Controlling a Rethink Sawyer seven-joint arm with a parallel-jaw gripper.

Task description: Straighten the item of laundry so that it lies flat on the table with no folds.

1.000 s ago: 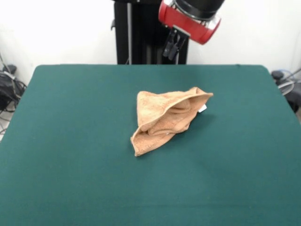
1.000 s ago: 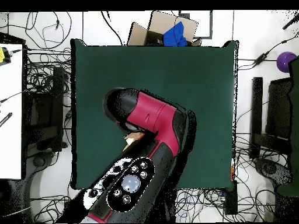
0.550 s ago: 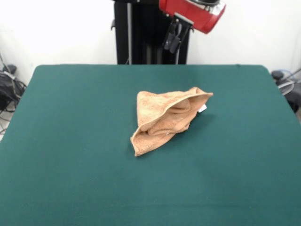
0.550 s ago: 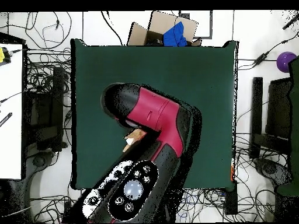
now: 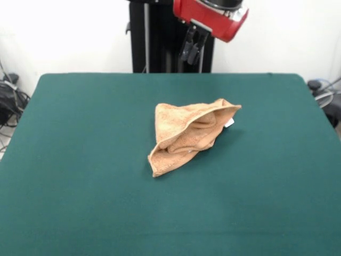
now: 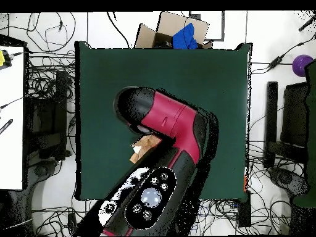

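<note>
Currently the towel (image 5: 189, 137) is seen crumpled near the middle of the table (image 5: 80, 160), slightly toward the far side in the front view, folded over itself into a rough triangular heap with one hem edge curled along the bottom and a small white tag poking out at its right corner. Its shape and place are unchanged from a second ago, so no flattening has been achieved yet; the folds are all left to be undone. Only the arm has been moved: the gripper (image 5: 189, 49) has been shifted a little leftward in the front view and is held high above the far edge of the table, well apart from the cloth. Its dark fingers are seen close together with nothing held between them, though the exact gap cannot be told. In the overhead view most of the towel is hidden under the red and black arm (image 6: 176, 126), with just a tan corner showing. The cloth is soft looped terry, limp, orange-tan; the tabletop is matte dark green felt-like fabric, flat and bare around the heap.
</note>
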